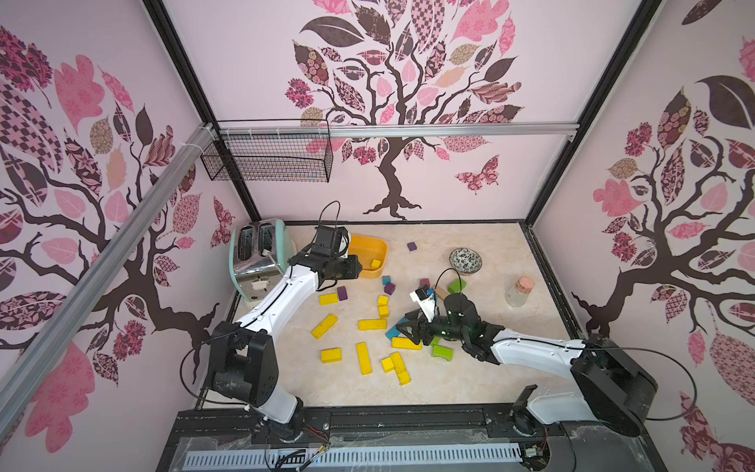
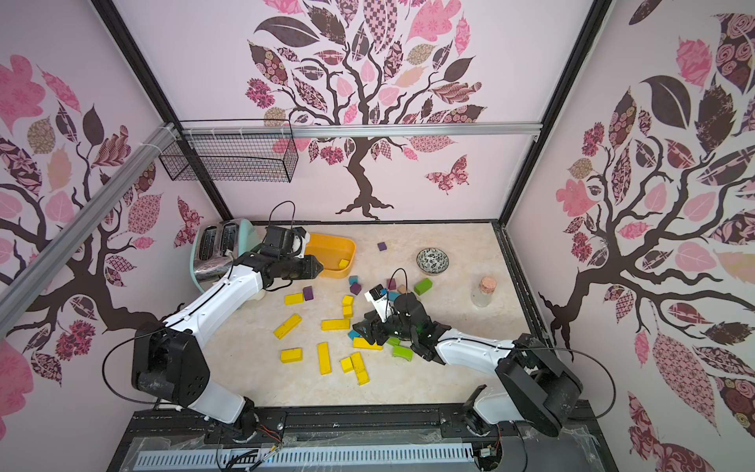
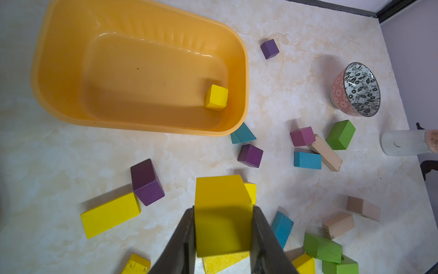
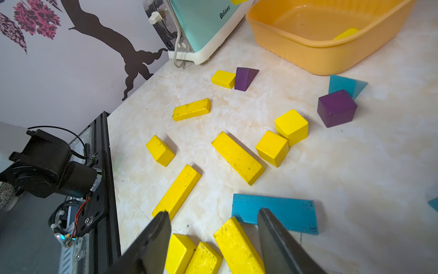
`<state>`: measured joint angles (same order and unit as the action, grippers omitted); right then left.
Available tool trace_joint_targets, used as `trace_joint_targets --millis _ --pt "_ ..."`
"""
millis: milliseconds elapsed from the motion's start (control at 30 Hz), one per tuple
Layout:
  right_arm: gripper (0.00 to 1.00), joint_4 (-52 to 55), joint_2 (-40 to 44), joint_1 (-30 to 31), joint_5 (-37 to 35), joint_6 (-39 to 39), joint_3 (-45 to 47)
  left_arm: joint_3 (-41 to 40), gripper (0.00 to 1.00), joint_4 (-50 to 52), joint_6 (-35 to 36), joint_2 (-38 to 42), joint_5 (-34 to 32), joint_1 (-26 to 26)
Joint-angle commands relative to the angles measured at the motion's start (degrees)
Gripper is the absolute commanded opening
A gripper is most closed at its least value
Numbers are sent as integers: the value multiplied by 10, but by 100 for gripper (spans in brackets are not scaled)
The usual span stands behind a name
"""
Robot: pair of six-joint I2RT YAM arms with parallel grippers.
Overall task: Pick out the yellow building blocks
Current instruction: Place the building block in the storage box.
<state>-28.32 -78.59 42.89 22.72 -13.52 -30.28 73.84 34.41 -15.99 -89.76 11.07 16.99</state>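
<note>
"Belinee" is printed on the toaster [image 4: 201, 26]. The left hand [image 3: 222, 210] grips a yellow cube [image 3: 220, 194] near the tub [image 3: 59, 71], which holds a second cube [image 3: 216, 97]. The right hand [image 4: 213, 211] gapes over scuffed, bright yellow blocks [image 4: 237, 157] scattered on the counter [image 4: 355, 178].

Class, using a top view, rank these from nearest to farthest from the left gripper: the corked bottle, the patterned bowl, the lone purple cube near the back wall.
From the left gripper, by the orange tub:
1. Purple cube, just right of the tub.
2. Patterned bowl, farther right.
3. Corked bottle, farthest right.
</note>
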Motion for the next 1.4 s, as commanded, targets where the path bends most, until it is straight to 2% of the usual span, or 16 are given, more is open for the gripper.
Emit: trace_joint_targets --millis 0,200,367,533,700,833,900,1133,1367 --pt "63 -12 -16 4 22 2 -12 17 0 -2 8 -4 23 -14" --pt "63 -7 -58 4 29 12 -55 12 0 -27 -21 -16 92 -53" --pt "63 25 -67 3 -7 18 -103 27 0 -65 -63 -44 140 -78" --pt "63 12 -77 -5 -70 21 -137 93 0 -50 -57 -114 108 -78" --pt "62 2 -111 -72 -24 -27 -166 188 0 -9 -21 -189 45 -77" --pt "61 43 -168 -82 -35 -16 -211 253 0 11 13 -235 35 -70" --pt "60 48 -194 -82 -51 -14 -219 260 0 3 26 -250 9 -63" --pt "60 69 -223 -82 -62 -1 -273 255 0 -12 40 -288 -7 -57" --pt "60 116 -235 -82 -68 11 -322 260 0 -11 35 -307 5 -56"
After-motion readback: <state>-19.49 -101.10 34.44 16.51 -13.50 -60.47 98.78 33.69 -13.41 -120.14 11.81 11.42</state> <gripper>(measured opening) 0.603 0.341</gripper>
